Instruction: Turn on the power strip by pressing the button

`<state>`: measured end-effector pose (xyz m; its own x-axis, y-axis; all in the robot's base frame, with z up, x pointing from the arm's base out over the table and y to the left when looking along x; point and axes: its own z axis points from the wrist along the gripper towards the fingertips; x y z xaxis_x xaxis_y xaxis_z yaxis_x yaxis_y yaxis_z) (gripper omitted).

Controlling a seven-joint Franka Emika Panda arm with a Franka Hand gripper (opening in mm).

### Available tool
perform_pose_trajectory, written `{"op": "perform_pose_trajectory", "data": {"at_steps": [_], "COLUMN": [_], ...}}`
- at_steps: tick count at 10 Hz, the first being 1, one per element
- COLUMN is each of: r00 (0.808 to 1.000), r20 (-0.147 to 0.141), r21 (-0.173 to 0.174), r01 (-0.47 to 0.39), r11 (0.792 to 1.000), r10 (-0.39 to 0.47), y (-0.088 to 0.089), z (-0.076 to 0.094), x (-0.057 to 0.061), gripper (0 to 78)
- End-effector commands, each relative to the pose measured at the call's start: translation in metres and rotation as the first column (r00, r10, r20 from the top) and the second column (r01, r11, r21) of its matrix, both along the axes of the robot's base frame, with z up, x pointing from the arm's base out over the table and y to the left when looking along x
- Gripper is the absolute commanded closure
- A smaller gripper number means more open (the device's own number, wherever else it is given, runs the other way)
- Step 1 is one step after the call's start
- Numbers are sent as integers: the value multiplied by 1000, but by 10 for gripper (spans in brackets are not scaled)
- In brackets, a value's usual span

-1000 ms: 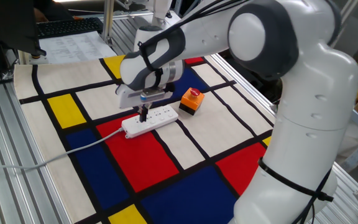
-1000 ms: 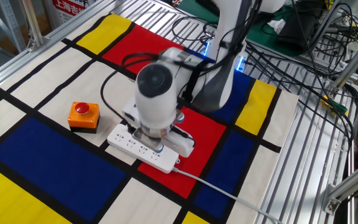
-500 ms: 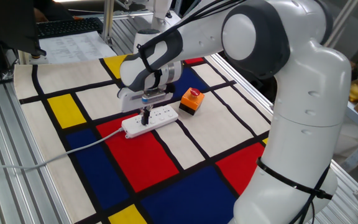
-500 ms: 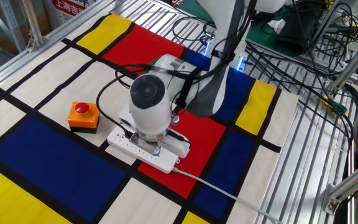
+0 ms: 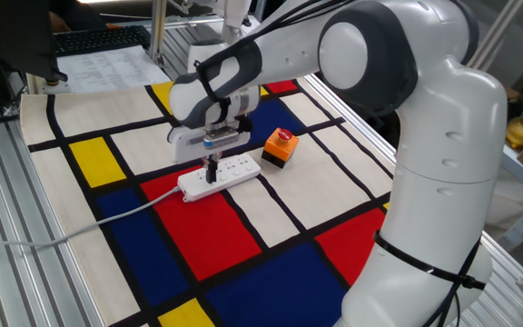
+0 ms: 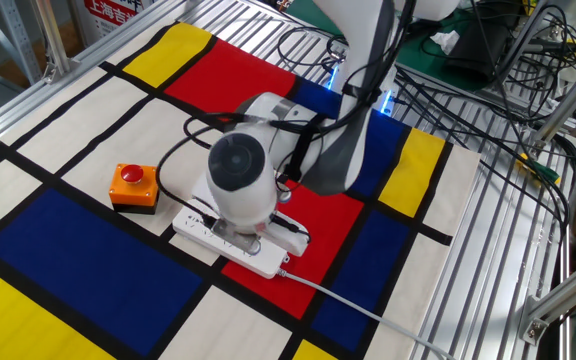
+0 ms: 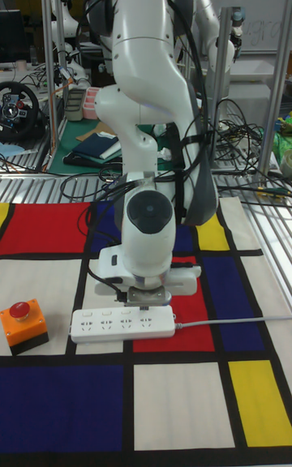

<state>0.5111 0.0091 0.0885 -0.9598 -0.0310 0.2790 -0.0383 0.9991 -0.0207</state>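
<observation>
The white power strip [image 5: 230, 172] lies on the patterned cloth, and its grey cord [image 5: 107, 218] runs off to the left. My gripper [image 5: 212, 174] points straight down with its dark fingers pressed together, shut, tips on the strip's top face a short way in from the corded end. The tall fixed view shows the gripper [image 7: 147, 306] over the right part of the power strip [image 7: 105, 324], near the cord [image 7: 235, 321]. In the other fixed view my wrist hides the fingertips above the power strip [image 6: 200, 234]. I cannot make out the button; it is white on white or hidden under the fingers.
An orange box with a red mushroom button [image 5: 280, 146] stands just right of the strip, apart from it. My forearm and elbow arch over the back of the cloth. Metal rails, cables [image 6: 488, 60] and a keyboard [image 5: 98, 38] surround the table.
My wrist has shifted slightly and sunk lower over the strip. The fingertips have come down to its top face. The strip and the orange box have not moved.
</observation>
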Motion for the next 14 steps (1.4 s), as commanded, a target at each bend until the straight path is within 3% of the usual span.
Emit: {"op": "perform_pose_trajectory", "data": {"at_steps": [1, 6, 8, 14], "r00": [999, 999, 997, 996], "r20": [-33, -38, -65, -83], "r21": [-7, -12, -32, -33], "r01": [-1, -17, -31, -36], "r11": [1000, 1000, 999, 999], "r10": [1, 17, 29, 33], "y": [8, 8, 7, 6], "z": [2, 1, -4, -11], "x": [-1, 2, 2, 1], "gripper": [776, 776, 776, 776]}}
